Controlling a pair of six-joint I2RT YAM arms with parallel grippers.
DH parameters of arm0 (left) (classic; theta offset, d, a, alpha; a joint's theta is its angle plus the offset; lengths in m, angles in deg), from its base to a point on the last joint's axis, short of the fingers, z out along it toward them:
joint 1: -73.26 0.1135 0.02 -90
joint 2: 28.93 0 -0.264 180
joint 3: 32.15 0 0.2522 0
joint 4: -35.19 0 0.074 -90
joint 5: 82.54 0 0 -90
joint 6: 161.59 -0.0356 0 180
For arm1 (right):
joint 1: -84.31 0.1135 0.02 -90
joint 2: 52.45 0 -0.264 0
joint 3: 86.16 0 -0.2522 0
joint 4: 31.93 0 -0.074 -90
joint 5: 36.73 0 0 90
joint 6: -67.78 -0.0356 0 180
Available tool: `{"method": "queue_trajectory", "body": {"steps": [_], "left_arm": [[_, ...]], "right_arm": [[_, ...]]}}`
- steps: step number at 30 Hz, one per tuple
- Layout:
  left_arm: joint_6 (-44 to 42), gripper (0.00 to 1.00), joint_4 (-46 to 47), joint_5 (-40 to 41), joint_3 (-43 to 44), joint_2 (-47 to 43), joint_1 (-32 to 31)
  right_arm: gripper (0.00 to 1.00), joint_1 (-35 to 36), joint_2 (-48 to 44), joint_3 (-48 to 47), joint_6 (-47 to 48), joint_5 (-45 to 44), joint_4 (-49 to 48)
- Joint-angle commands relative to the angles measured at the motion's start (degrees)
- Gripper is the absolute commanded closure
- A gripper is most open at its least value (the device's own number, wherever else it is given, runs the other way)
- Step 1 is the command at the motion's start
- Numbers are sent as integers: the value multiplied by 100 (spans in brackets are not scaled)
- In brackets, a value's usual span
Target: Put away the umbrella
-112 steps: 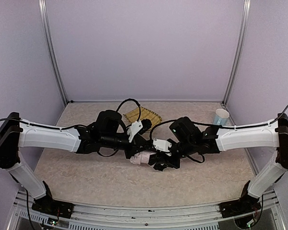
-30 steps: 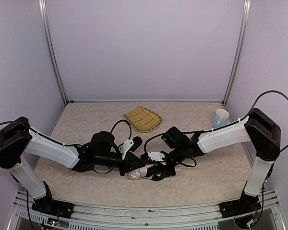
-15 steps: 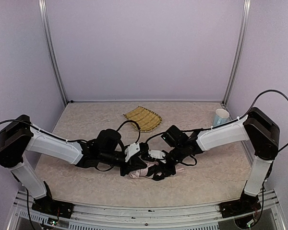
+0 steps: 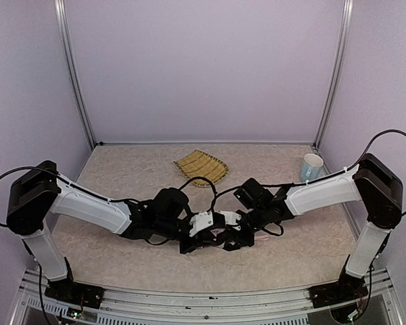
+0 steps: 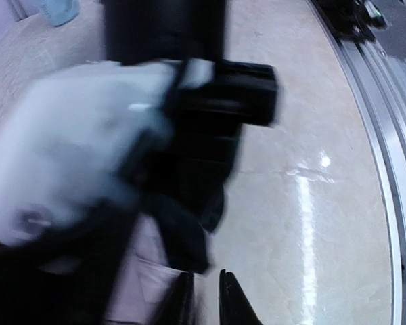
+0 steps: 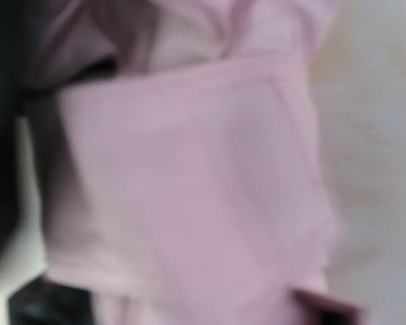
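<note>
Pink cloth fills nearly all of my right wrist view, blurred and very close: that's the umbrella [image 6: 189,189], a folded flap of its canopy across the middle of the frame with dark shapes at the left edge and the bottom. The right gripper [image 4: 231,238] is down low on it, but its own fingers don't show clearly, so I can't tell whether it's clamped on the fabric or only pressed against it.

Over to the left gripper [image 5: 203,305]. At the bottom of its wrist view the two black tips stand close together with only a thin slit between them, just beside a pale pink fold in the lower left. Whether any cloth is pinched there, I can't tell. The white and black body of the right gripper crowds the upper left of that frame, badly smeared.

From above, both grippers meet nose to nose in the lower middle of the frame, low over the table [image 4: 122,169], and the umbrella is almost wholly hidden under them.

Containers now. A woven tray [image 4: 201,167] lies flat in the upper middle of the tabletop, well apart from the grippers. A pale cup [image 4: 312,166] stands upright near the right rear corner; I can't see inside it.
</note>
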Motion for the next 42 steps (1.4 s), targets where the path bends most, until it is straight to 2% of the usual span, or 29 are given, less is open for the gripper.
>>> {"method": "queue_trajectory", "body": {"steps": [1,4,10,12,14,16,18,21,22,25,26,27,32,37,39,42], "left_arm": [[189,74,-1135,-343,-111,-203,-439],[248,66,-940,-171,-156,-820,-471],[381,64,-678,-66,-367,-1750,-409],[561,56,-280,14,-679,-2058,-243],[902,43,133,236,-958,-2271,-8],[1382,30,461,837,-1131,-2383,230],[1713,23,608,1319,-1193,-2412,462],[1959,20,630,2056,-1212,-2396,695],[1999,20,646,2172,-1214,-2396,757],[2036,19,636,2231,-1206,-2394,881],[2038,19,632,2244,-1206,-2400,900],[2026,19,638,2241,-1213,-2403,911],[1992,19,551,2332,-1214,-2401,966],[2103,19,488,2611,-1223,-2476,1125],[2177,18,454,2709,-1239,-2506,1254],[2327,18,444,3030,-1250,-2569,1472]], "right_arm": [[100,-368,-142,218,-60,-1674,-843],[100,-316,-236,379,139,-2024,-949],[100,-306,-466,538,236,-2556,-1062],[100,-308,-397,504,147,-2882,-985],[100,-306,-293,466,41,-3237,-894],[100,-299,-207,438,-78,-3523,-761],[100,-247,-196,478,-118,-3651,-742],[82,144,-253,691,165,-3934,-800],[70,288,-259,758,262,-3994,-759],[28,711,-242,859,277,-4192,-507],[3,816,-242,878,202,-4315,-419],[0,882,-254,870,114,-4376,-287],[0,1043,-589,635,-374,-4192,555],[0,1072,-1815,409,-381,-3177,815],[0,898,-2445,357,-316,-2609,651],[0,-48,-3350,415,-645,-1511,7]]}}
